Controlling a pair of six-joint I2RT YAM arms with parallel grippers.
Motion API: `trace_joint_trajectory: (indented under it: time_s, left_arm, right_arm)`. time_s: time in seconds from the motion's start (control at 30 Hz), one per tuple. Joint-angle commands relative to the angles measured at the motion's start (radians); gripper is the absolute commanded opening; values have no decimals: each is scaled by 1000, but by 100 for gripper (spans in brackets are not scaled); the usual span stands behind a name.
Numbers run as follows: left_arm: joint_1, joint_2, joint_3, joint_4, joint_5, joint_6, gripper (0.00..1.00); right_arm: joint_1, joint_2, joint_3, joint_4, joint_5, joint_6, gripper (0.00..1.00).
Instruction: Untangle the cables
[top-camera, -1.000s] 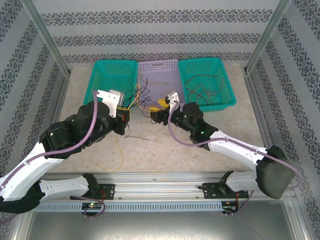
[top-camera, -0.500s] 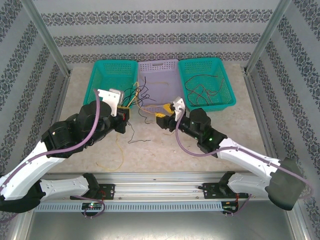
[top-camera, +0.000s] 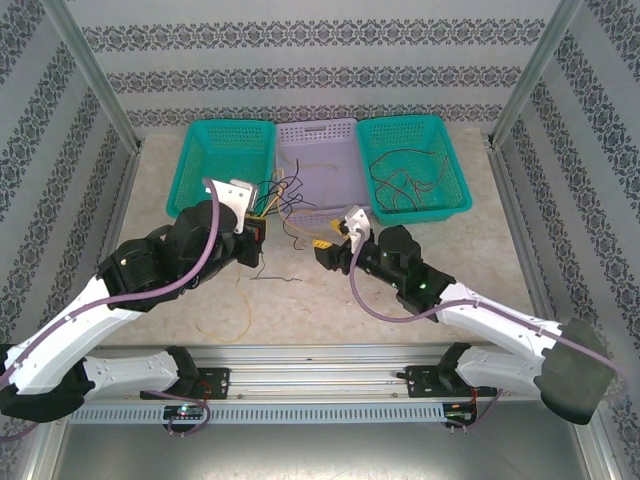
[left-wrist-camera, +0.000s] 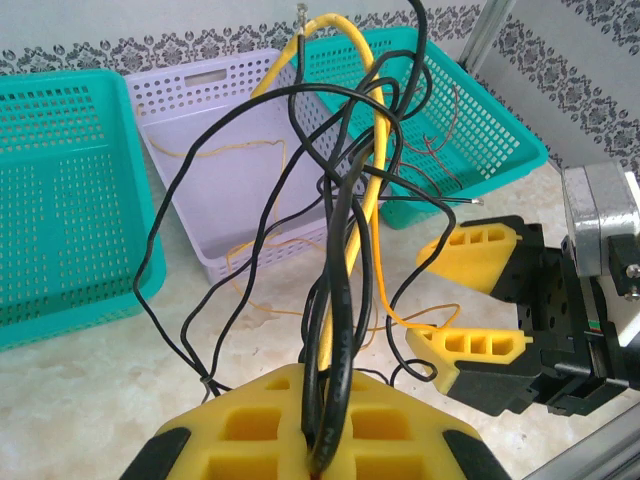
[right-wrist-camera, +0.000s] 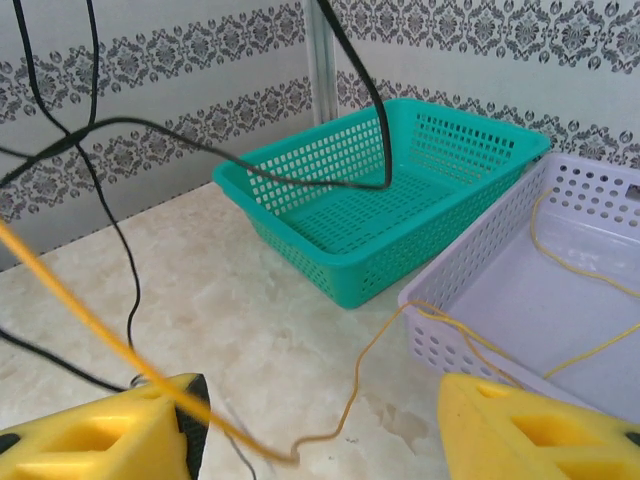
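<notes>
My left jaws, bottom centre of the left wrist view, clamp the cables (left-wrist-camera: 338, 320) that rise to the top, while my right jaws stand open at lower right.

Robot lab test cell: aluminium frame posts (top-camera: 90, 75), wallpapered panels (top-camera: 320, 80), marble-look table (top-camera: 300, 310), slotted mounting rail (top-camera: 320, 381).

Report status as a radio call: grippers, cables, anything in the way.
Left gripper shut on cables, bunch tangled. Right gripper open, thin yellow wire between jaws, trailing to purple basket.
</notes>
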Motion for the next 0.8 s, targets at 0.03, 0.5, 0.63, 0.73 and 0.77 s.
trace_joint_trajectory:
  time_s: [0.03,0.5,0.63,0.73,0.77]
  left_arm:
    - [-7,-5,-16,43,14,-15,0]
    - [5,-23,-66,14,-12,-9,2]
    - [12,-23,-94,2,-35,-3,5]
    - [20,-18,-123,6,-39,5,4]
    - [24,-15,-133,9,-37,8,3]
  right_arm:
    - [14,32,69,39,4,-48,56]
    - [-4,-125,71,-128,230,-89,0]
    - [-82,-223,92,-253,292,-61,0]
    - [-165,-304,112,-322,277,-10,0]
    - [-191,-327,119,-340,269,8,0]
